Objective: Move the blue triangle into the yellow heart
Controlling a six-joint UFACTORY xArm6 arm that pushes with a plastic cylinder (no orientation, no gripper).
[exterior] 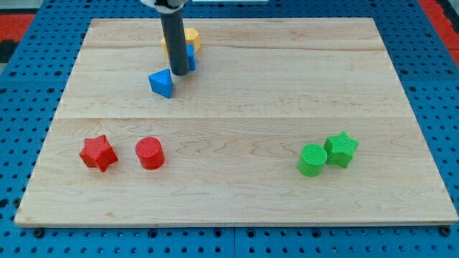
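Observation:
The blue triangle [162, 83] lies on the wooden board [237, 122] at the upper left. My tip [179, 72] stands just to its upper right, close to it or touching it. Behind the rod sits a yellow block [191, 37], partly hidden, so I cannot make out its shape. A second blue block [191, 57] shows beside the rod, just under the yellow one, mostly hidden.
A red star [97, 153] and a red cylinder [150, 153] sit at the lower left. A green cylinder [312, 159] and a green star [341, 149] touch each other at the lower right. Blue pegboard surrounds the board.

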